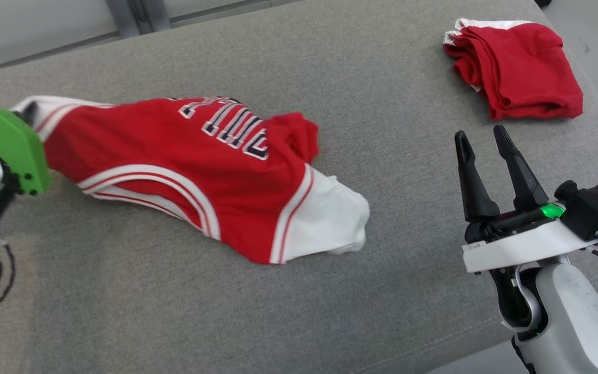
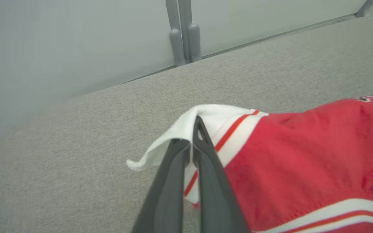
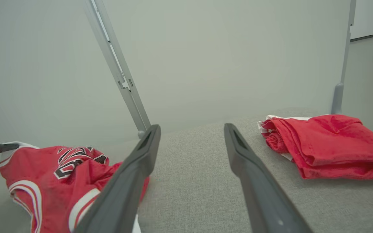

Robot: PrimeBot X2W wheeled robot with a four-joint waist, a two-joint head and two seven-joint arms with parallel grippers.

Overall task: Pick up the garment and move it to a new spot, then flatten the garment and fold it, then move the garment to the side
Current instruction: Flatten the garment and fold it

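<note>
The garment [image 1: 190, 171] is a red jersey with white trim and dark lettering, lying crumpled across the left and middle of the grey cushion [image 1: 330, 52]. In the left wrist view my left gripper [image 2: 191, 136] is shut on the garment's [image 2: 303, 155] white-edged corner, which stands a little off the cushion. In the head view that arm's green wrist part [image 1: 8, 145] sits at the far left edge. My right gripper [image 1: 480, 133] stands open at the lower right, apart from the garment, with nothing between its fingers; the right wrist view has the garment [image 3: 53, 174] at lower left.
A second red garment, folded [image 1: 517, 67], lies at the cushion's far right corner, also in the right wrist view [image 3: 329, 145]. Grey posts [image 2: 183, 42] and a pale wall stand behind the cushion. The cushion's front edge runs near my right arm.
</note>
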